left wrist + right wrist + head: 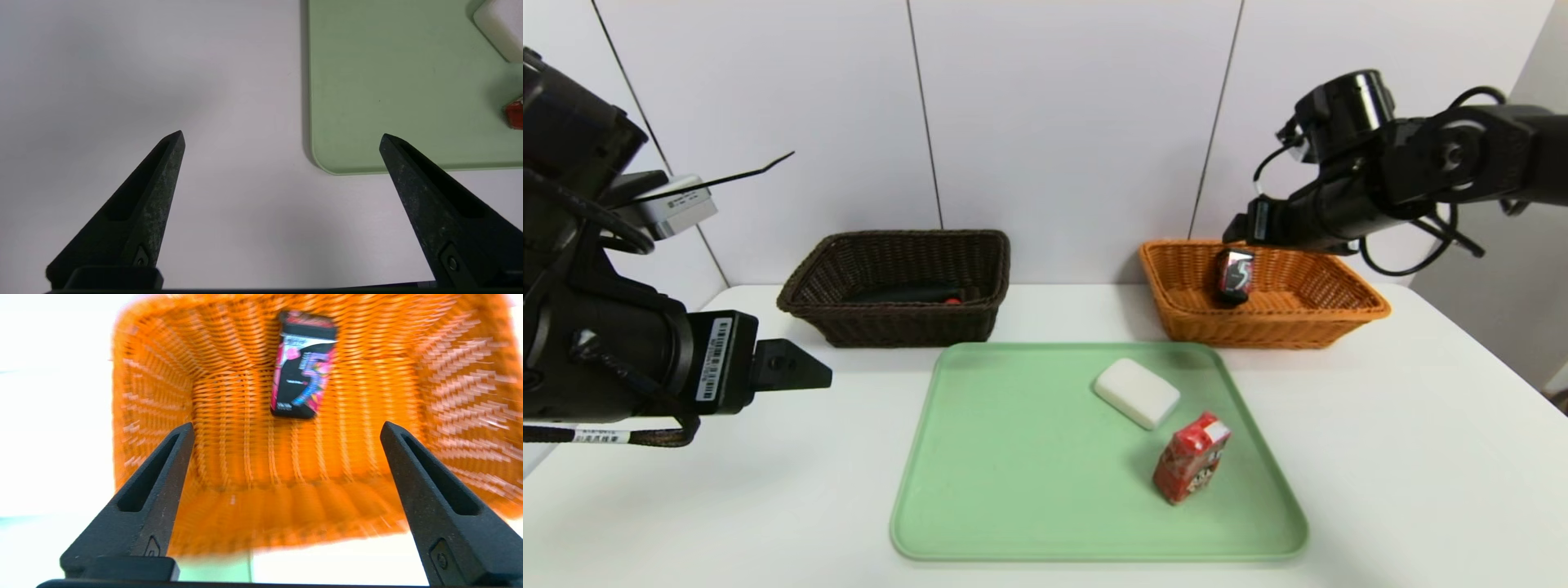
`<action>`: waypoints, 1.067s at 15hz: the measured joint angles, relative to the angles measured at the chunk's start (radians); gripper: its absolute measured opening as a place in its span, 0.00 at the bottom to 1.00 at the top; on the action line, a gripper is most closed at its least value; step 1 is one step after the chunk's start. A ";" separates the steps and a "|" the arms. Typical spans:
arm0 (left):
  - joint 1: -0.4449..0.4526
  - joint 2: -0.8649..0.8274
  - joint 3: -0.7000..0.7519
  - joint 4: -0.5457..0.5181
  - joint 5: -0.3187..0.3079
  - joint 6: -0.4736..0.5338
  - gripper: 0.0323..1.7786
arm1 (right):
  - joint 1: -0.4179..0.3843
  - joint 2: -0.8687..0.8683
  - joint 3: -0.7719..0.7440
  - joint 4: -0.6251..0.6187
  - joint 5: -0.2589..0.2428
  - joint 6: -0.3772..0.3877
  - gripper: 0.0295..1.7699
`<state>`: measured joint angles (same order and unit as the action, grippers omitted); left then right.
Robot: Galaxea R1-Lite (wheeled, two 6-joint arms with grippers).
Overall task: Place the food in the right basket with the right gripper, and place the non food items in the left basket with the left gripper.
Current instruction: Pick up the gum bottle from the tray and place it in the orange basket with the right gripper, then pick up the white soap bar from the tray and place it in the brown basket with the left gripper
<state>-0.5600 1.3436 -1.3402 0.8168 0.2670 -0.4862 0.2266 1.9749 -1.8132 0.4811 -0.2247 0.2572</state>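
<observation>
Inside the right basket (1347, 304), orange wicker at the worktop's far right: a small dark pack (303, 365) with pink print, resting on the woven floor against the far wall. Above it, the right pincer (286, 430), jaws spread wide and empty, tips apart with the pack visible between them but untouched.

On the green tray (1013, 490) at the worktop's middle: a red carton (1191, 457), standing slightly tilted near the tray's right edge, and a white block (1136, 392) just beside it, toward the far edge, close but apart.

In the left basket (980, 269), dark brown at the far left: a long black pouch (903, 294) with a small red piece (951, 300) at its end.

Left pincer (282, 136) parked over bare worktop (1421, 457) off the tray's left edge, jaws fully apart, holding nothing.

Likely remaining: carton to the orange basket, block to the brown one.

Risks: carton and block so near each other that a wide jaw reaching for one may nudge or catch the other; tilted carton liable to topple under a glancing touch; smooth rounded block prone to slipping from pointed tips; both arms converging on the tray's right side may clash.
</observation>
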 joint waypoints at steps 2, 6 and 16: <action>-0.001 0.000 -0.003 -0.045 -0.007 0.004 0.95 | 0.000 -0.088 0.007 0.078 0.000 0.016 0.91; -0.022 0.040 -0.023 -0.149 -0.019 0.011 0.95 | -0.006 -0.288 0.100 0.213 -0.004 0.043 0.93; -0.179 0.395 -0.358 -0.177 -0.014 0.011 0.95 | -0.001 -0.622 0.444 0.227 -0.004 0.103 0.96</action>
<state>-0.7394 1.7385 -1.6981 0.6394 0.2526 -0.4753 0.2251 1.3528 -1.3696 0.7081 -0.2289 0.3598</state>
